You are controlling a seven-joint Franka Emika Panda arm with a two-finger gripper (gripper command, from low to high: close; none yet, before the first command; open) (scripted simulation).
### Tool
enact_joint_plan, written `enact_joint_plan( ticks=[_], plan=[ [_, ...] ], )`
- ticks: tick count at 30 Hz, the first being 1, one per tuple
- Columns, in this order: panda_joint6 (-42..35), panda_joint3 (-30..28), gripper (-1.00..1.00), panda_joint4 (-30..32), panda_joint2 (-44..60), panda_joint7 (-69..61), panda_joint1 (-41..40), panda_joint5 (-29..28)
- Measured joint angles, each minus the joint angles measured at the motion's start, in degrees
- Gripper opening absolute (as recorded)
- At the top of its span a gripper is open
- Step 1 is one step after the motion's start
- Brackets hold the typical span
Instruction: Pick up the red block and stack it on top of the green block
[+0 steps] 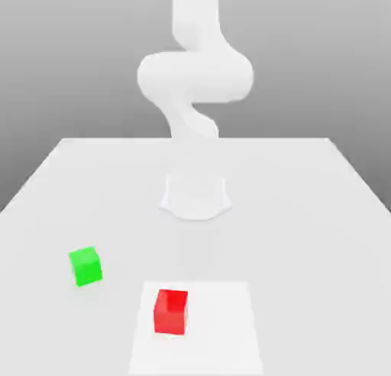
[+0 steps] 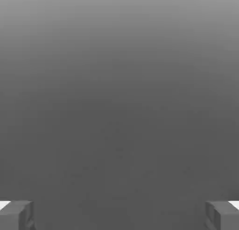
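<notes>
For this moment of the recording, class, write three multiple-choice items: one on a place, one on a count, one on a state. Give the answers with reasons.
1. In the exterior view, where does the green block lie relative to the red block?
A. To its left, apart
B. On top of it
C. To its right, touching

2. How many blocks are on the table?
A. One
B. Two
C. Four

3. How does the pincer stand?
A. Shut on the red block
B. Shut on the green block
C. Open, holding nothing

Answers:
1. A, bare table separates the two, green on the exterior view's left.
2. B, one red and one green cube.
3. C, the hand view shows one of the fingers near each edge, with a wide gap between them.
</notes>
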State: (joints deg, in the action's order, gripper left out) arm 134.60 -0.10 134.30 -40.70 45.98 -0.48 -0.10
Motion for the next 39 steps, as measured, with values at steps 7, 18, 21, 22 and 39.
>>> enact_joint_plan(
  ticks=[7, 18, 21, 22, 39],
  plan=[
    [8.22, -0.52, 0.00, 7.29, 14.99, 0.45, -1.22, -0.33],
    [20.75, -2.08, 0.00, 18.42, 37.84, 0.61, -2.52, -0.10],
    [24.56, -1.99, 0.00, 20.61, 44.08, 0.30, -3.02, 0.44],
    [26.17, -1.77, 0.00, 20.60, 46.15, 0.18, -3.22, 0.62],
    [26.85, -1.17, -1.00, 20.77, 47.07, 0.26, -3.83, 0.52]
  ],
)
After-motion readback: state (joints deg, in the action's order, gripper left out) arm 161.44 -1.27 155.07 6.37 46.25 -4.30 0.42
